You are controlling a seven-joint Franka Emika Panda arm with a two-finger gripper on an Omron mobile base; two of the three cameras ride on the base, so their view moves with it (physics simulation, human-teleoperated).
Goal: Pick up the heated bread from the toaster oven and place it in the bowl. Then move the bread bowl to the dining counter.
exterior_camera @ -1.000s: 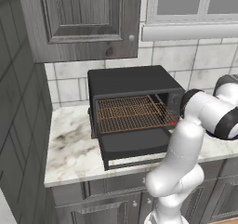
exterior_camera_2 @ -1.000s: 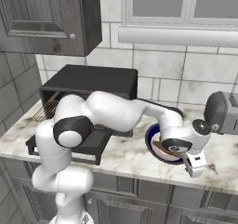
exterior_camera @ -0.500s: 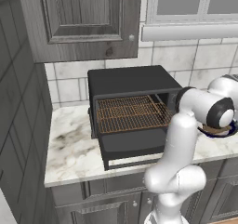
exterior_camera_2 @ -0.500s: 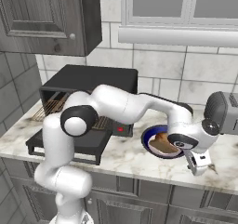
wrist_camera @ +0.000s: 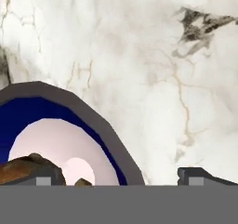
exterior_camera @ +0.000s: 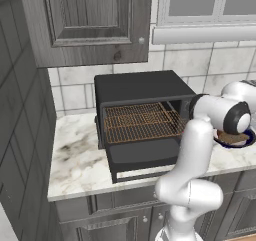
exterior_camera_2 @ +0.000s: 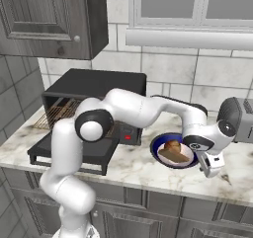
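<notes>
- Step in hand: bread-to-bowl looks done — the heated bread lies inside the bowl, and the toaster oven stands with its door dropped and its copper rack bare.
- End effector: spread wide, nothing between the fingers; it sits just past the bowl's right rim, over bare marbled worktop, angled downward.
- Hand view: one fingertip over the bowl's inside beside the bread, the other outside the rim — the jaws appear to straddle the rim.
- Next move, as I judge it: close on the rim, lift the bowl level so the slice does not slide, then carry it to the dining counter.
- Bread: small tan slice, darker brown crust, resting tilted on the white inside, well smaller than the blue-rimmed bowl.
</notes>
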